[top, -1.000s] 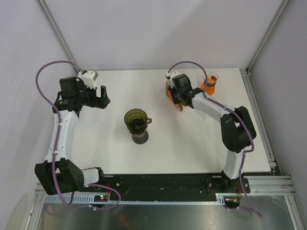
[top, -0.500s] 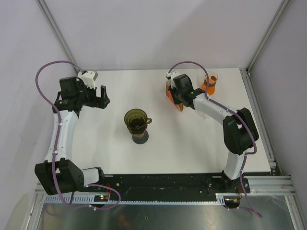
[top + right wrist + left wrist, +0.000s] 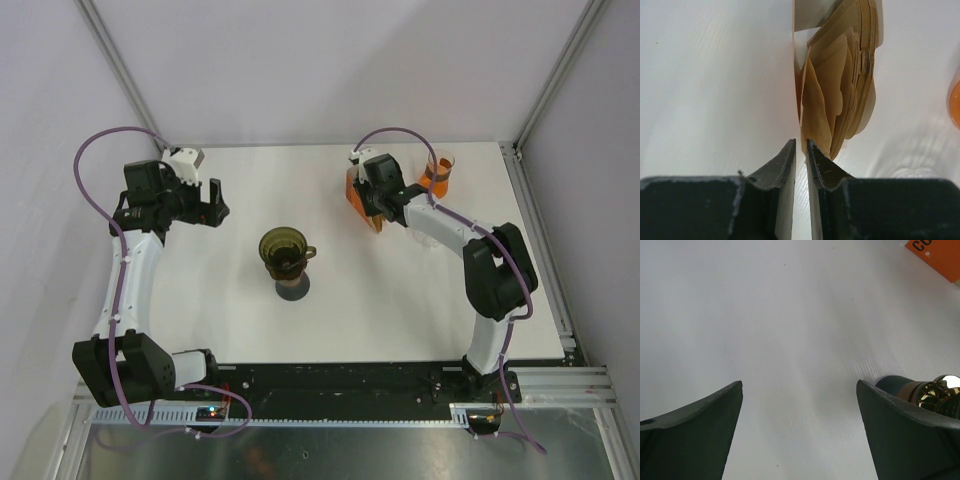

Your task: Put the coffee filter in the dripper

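Observation:
The dark glass dripper (image 3: 284, 250) stands on its dark base mid-table; its edge shows in the left wrist view (image 3: 936, 391). A stack of brown paper coffee filters (image 3: 840, 85) stands in an orange packet (image 3: 352, 190) at the back of the table. My right gripper (image 3: 374, 212) is at the packet, its jaws (image 3: 801, 142) almost together with only a thin gap, tips at the near edge of the filters; nothing shows between them. My left gripper (image 3: 215, 205) is open and empty, left of the dripper above bare table (image 3: 799, 390).
An orange-tinted cup (image 3: 438, 172) stands at the back right, just beyond the right arm. White enclosure walls surround the table. The orange packet's corner shows in the left wrist view (image 3: 940, 255).
The right arm's elbow has shifted slightly to the right, and the gripper edged a little further along the packet. The left arm has not moved.

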`<action>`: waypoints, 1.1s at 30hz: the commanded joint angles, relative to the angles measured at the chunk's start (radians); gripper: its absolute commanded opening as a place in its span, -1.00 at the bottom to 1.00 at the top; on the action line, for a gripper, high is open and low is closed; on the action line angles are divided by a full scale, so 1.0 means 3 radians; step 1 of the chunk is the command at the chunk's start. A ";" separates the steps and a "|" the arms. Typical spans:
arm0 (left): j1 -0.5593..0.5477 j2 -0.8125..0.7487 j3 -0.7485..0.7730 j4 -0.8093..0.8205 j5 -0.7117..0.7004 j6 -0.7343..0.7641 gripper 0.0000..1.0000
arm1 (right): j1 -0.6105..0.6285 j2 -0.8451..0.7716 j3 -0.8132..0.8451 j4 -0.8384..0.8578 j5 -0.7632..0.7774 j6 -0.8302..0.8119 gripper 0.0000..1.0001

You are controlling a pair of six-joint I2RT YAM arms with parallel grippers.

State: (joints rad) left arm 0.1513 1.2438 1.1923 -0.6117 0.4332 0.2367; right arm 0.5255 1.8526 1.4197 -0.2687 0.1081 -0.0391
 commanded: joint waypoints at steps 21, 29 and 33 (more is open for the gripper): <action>0.0039 -0.0080 0.0028 0.0064 0.0072 0.0004 0.99 | -0.0049 0.0213 0.0003 0.0099 0.0012 -0.0055 -0.80; 0.0035 -0.0076 0.0044 0.0057 0.0072 0.0012 0.99 | -0.0038 0.0038 0.0013 -0.0041 -0.0029 -0.0040 -1.00; 0.0038 -0.0080 0.0048 0.0054 0.0075 0.0015 0.99 | -0.0016 -0.0099 0.0006 -0.0159 -0.0046 -0.0014 -1.00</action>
State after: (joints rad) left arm 0.1532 1.2438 1.1923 -0.6121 0.4332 0.2367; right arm 0.5144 1.9053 1.4193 -0.2859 0.1028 -0.0460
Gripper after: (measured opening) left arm 0.996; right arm 0.009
